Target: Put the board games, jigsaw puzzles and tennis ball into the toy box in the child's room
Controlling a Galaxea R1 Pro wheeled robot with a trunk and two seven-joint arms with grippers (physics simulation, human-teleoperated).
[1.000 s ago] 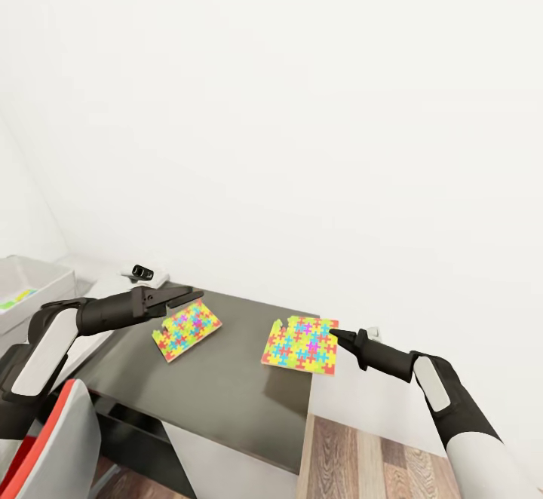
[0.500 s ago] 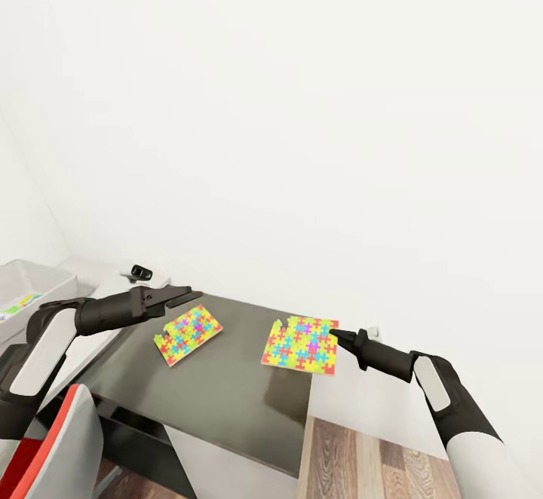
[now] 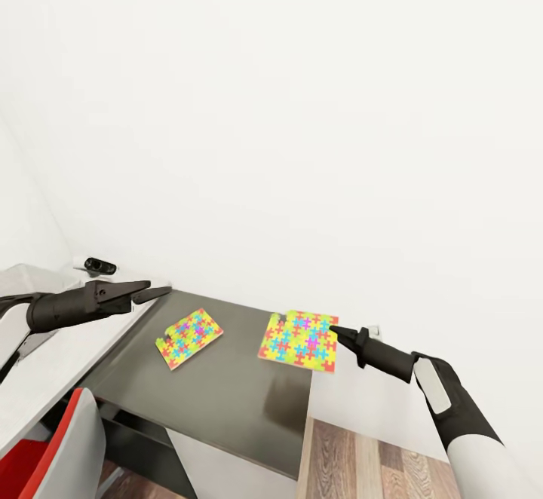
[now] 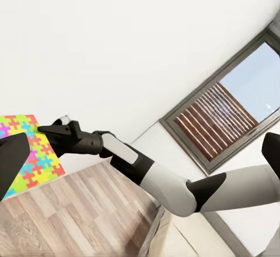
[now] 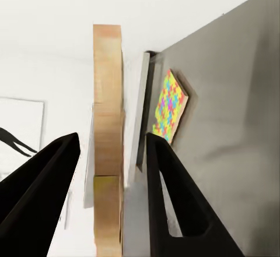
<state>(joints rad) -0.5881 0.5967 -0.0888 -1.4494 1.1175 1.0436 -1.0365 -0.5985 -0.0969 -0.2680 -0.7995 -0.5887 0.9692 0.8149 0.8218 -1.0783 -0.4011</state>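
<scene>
One jigsaw puzzle lies on the dark grey table section [image 3: 219,393]; my right gripper holds the other above it. The right jigsaw puzzle [image 3: 299,339] is held in the air over the table's right end, its right edge at or slightly past the table edge. The left jigsaw puzzle [image 3: 189,338] lies flat at about 9 o'clock from it, well apart.

My right gripper [image 3: 336,331] has its tips at the right puzzle's right edge, roughly 3 o'clock on the sheet. In the right wrist view [image 5: 111,152] my fingers are apart and a thin wood-coloured edge runs between them. I read that as the sheet's edge between my fingers, already gripped.

My left gripper [image 3: 154,291] hangs above the light grey desk top [image 3: 53,363], at about 10 o'clock from the left puzzle and clear of it. It looks wide open and empty, but I can't tell for sure.

Risks, as I judge them:
- The sheet is thin. Holding too little edge means it slips or pivots out.
- The toy box is out of frame to the left, so it's a long carry on an edge grip.
</scene>
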